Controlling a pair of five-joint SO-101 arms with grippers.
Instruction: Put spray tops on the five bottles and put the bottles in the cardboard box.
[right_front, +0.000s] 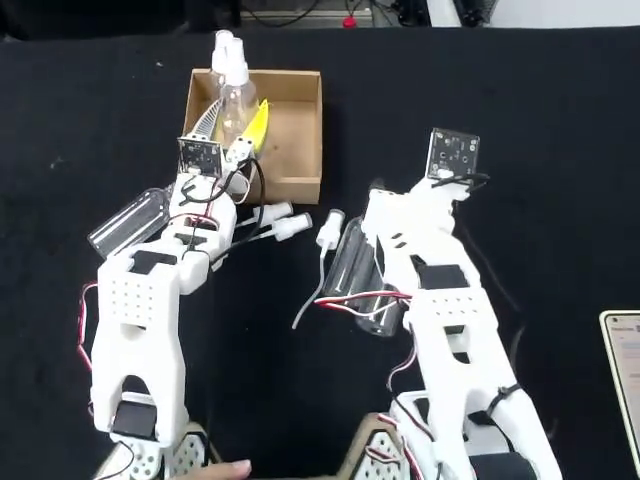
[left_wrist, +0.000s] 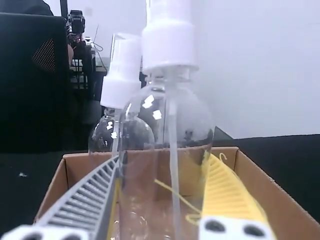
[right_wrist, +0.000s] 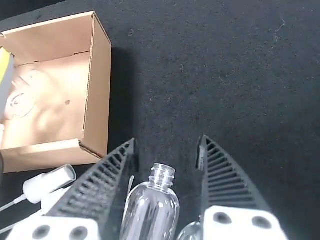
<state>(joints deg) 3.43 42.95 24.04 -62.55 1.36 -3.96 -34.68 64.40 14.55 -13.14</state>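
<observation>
My left gripper (right_front: 241, 104) is over the cardboard box (right_front: 300, 140), shut on a clear bottle (left_wrist: 165, 170) with a white spray top (left_wrist: 169, 35). The bottle stands upright in the box between the grey finger (left_wrist: 85, 205) and the yellow finger (left_wrist: 227, 195). A second capped bottle (left_wrist: 117, 137) stands behind it. My right gripper (right_wrist: 167, 142) is open, low over the table, with the neck of an uncapped bottle (right_wrist: 152, 205) lying between its fingers. Three loose spray tops (right_front: 285, 222) lie just in front of the box. Another uncapped bottle (right_front: 130, 222) lies to the left.
Two clear bottles (right_front: 360, 285) lie side by side on the black cloth under the right arm. A flat white device (right_front: 625, 370) sits at the right edge. The cloth to the right of the box is open room.
</observation>
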